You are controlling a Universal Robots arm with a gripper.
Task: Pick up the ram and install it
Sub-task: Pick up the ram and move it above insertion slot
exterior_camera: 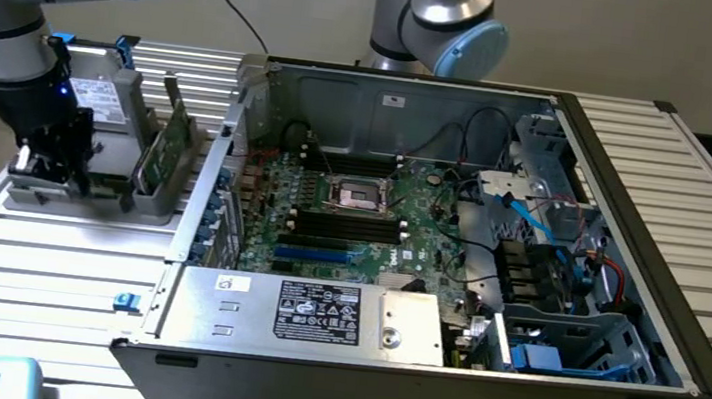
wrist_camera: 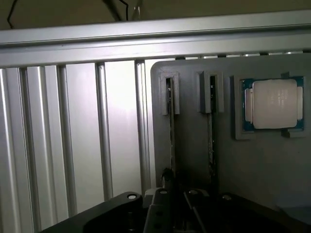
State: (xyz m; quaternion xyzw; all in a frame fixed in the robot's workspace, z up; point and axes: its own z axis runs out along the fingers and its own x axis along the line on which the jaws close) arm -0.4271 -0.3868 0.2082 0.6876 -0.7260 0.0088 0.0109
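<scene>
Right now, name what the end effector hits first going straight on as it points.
Pointing down, the end effector would likely first meet the ram standing on edge in the grey holder. They may be touching; depth is unclear.

Robot lab: opened computer case

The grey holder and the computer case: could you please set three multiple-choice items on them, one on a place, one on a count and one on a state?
1. Where does the processor chip lie?
A in a square recess of the grey holder
B loose on the table's slats
C on a cardboard box

2. How many ram sticks stand in the holder's slots?
A one
B two
C four

3. How is the computer case?
A open
B shut by a side panel
C wrapped in foil

1 A: raised edges frame the chip.
2 B: one stick stands in each of two slots.
3 A: the motherboard shows inside.
</scene>
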